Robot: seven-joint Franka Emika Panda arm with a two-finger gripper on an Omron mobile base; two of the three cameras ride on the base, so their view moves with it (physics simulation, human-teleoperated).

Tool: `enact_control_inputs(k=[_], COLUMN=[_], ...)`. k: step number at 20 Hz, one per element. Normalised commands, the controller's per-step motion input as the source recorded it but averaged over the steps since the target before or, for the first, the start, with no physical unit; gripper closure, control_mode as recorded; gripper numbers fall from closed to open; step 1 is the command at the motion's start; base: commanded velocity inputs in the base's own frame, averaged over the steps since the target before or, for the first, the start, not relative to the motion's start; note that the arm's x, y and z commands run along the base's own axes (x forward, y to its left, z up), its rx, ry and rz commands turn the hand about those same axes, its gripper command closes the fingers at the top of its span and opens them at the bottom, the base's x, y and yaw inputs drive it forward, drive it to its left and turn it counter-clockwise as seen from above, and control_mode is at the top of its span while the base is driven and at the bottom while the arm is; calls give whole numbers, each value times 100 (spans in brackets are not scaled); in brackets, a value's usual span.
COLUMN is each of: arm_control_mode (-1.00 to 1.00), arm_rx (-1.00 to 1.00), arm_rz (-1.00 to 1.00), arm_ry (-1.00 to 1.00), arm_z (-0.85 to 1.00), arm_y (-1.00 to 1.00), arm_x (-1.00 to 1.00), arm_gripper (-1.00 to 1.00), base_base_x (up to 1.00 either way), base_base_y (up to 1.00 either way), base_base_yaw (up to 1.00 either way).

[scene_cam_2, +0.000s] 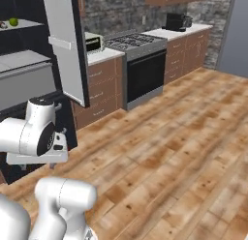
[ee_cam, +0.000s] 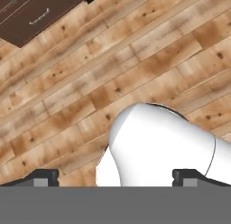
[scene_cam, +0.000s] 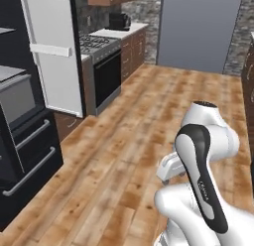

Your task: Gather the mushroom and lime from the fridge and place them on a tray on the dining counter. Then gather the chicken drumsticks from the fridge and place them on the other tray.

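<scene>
Lime (scene_cam_2: 13,22): a small green round sits on an upper fridge shelf (scene_cam_2: 29,25), far left in the right base view, with something small and dark just beside it at the frame edge; too small for me to call it the mushroom. The fridge door (scene_cam_2: 65,45) stands open. No tray or dining desk is visible, so I judge nothing gathered yet; both loads remain.

My hand (ee_cam: 115,177) hangs folded low over the wooden floor (ee_cam: 54,83), fingertips (ee_cam: 43,177) spread wide, nothing between them. The lime lies well apart from it, higher and ahead to the left. I need to approach the fridge first.
</scene>
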Motion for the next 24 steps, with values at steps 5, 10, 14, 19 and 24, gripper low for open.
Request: enact_control_inputs(k=[5, 10, 14, 19, 24], arm_control_mode=[100, 100, 100, 100, 100], arm_rx=[0, 0, 0, 0, 0], arm_rz=[0, 0, 0, 0, 0], arm_ry=[0, 0, 0, 0, 0], arm_z=[0, 0, 0, 0, 0], arm_y=[0, 0, 0, 0, 0], arm_x=[0, 0, 0, 0, 0], arm_gripper=[-100, -100, -100, -100, -100], base_base_x=[100, 100, 100, 100, 89], base_base_y=[0, 0, 0, 1, 29], base_base_yaw=[31, 35, 34, 33, 29])
